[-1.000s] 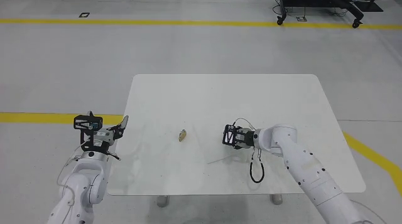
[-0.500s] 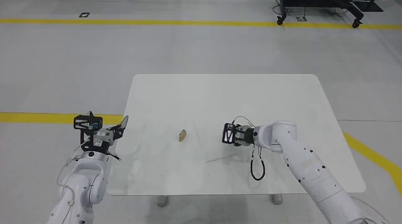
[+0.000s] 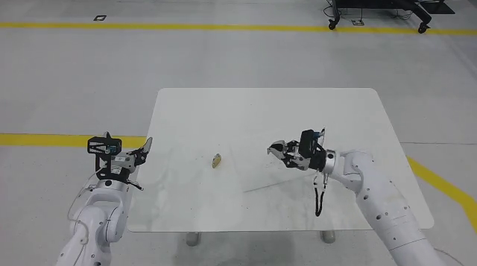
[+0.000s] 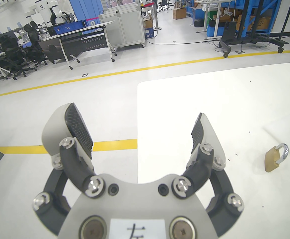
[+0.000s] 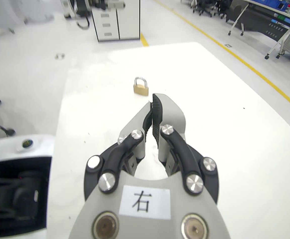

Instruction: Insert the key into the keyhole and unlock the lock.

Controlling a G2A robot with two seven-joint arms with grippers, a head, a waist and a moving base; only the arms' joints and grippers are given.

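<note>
You have one small brass padlock [image 3: 216, 162] with a silver shackle to work on, and it lies on the flat white bench [image 3: 298, 109] to the left of its middle, between the two arms and touching neither. From the left wrist view the padlock [image 4: 274, 159] sits well off to the side of that arm's jaws, on the bench [image 4: 222, 100] surface. From the right wrist view the padlock [image 5: 141, 88] lies straight beyond the fingertips with a clear gap of bench [image 5: 209, 100] in between, its shackle end turned away from that arm. There are two grippers. Your left gripper [image 3: 145, 149] hangs at the bench's left edge with its jaws spread wide and nothing between them. In its own view the left gripper [image 4: 140, 123] straddles that edge, with one ridged black pad [image 4: 79, 125] over the grey floor and the other over the bench. Your right gripper [image 3: 276, 149] is over the bench, to the right of the padlock and pointing towards it. Seen from its wrist, the right gripper [image 5: 152, 105] has its jaws pressed together, pad against pad. You cannot tell from these views whether a key is pinched between them. A black cable loop [image 3: 319, 199] hangs from the right forearm above the bench's front edge.
</note>
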